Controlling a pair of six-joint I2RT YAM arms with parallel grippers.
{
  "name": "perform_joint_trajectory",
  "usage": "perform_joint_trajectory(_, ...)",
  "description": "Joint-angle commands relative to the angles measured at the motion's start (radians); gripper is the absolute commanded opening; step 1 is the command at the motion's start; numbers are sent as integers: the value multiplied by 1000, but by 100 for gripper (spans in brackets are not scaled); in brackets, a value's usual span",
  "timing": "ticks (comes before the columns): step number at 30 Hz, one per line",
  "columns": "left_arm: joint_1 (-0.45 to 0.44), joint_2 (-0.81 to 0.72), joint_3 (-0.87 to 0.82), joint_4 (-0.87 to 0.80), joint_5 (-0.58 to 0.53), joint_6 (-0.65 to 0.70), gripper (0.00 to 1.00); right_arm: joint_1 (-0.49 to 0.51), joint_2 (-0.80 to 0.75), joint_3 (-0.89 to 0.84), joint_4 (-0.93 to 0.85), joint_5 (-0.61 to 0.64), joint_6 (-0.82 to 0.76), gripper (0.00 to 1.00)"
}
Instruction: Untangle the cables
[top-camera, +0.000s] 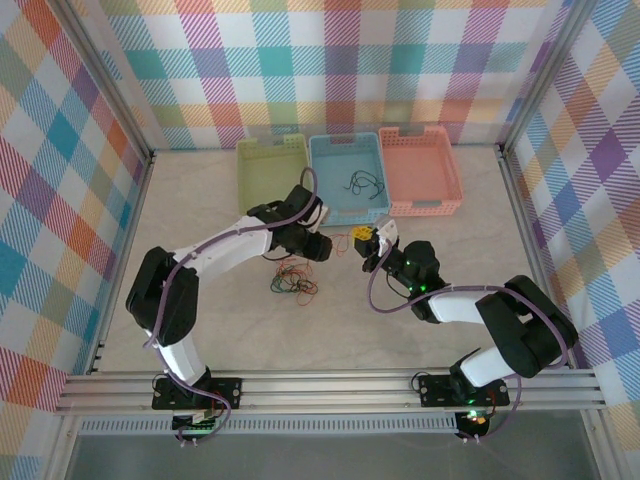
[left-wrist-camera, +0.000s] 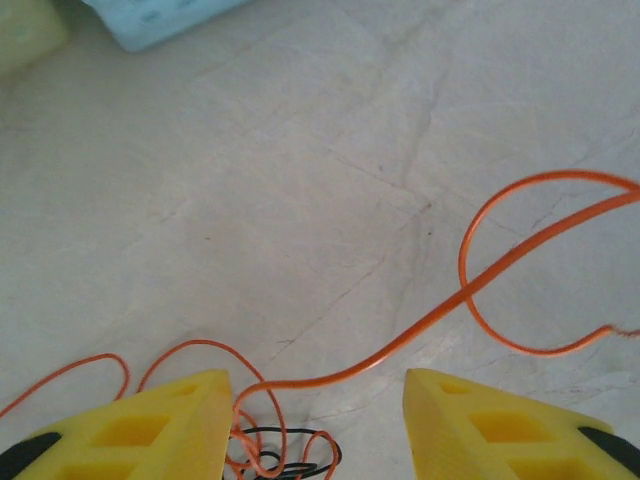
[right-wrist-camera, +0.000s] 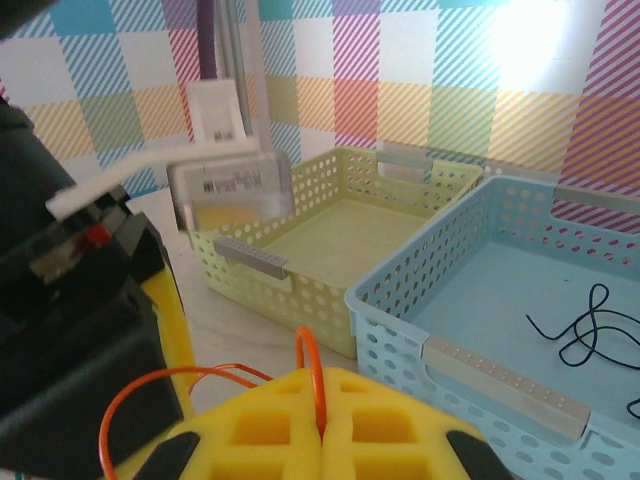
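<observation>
- The right hand (right-wrist-camera: 322, 405) is pinched shut on the orange cable (left-wrist-camera: 500, 266). It would do best to draw away slowly, with the strand low and taut.
- The left hand (left-wrist-camera: 315, 430) hovers half open over the tangle (top-camera: 293, 282). Pinning the knot would likely stop it dragging along.
- The tabletop (left-wrist-camera: 250, 180) is pale and smooth, so cables will probably slide.
- A black cable (top-camera: 360, 184) lies in the blue basket (right-wrist-camera: 400, 310), and checked walls (top-camera: 350, 60) enclose the space.

Pale marbled table (top-camera: 330, 340): green basket (top-camera: 255, 200), blue basket (top-camera: 350, 215), pink basket (top-camera: 425, 207) side by side at far edge; tangled cables (top-camera: 292, 282) lie mid-table.
</observation>
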Motion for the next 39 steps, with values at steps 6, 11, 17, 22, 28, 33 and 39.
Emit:
perform_joint_trajectory(6,-28,114,147,-24,-157,2,36,-8,-25,-12,41,1,21,0)
perform_joint_trajectory(11,-28,179,198,-57,-224,-11,33,-10,-34,-17,44,17,24,0)
perform_joint_trajectory(17,-28,214,200,-71,-292,-24,25,-11,-58,-39,54,88,23,0)
perform_joint_trajectory(22,-27,192,171,-84,-381,-41,25,-13,-89,-58,39,255,39,0)
perform_joint_trajectory(28,-15,191,151,-117,-448,-68,22,-24,-134,-90,27,472,78,0)
perform_joint_trajectory(33,-8,170,141,-157,-495,-78,22,-49,-163,-99,-30,578,143,0)
perform_joint_trajectory(39,5,119,103,-190,-553,-95,22,-86,-174,-115,-70,701,255,0)
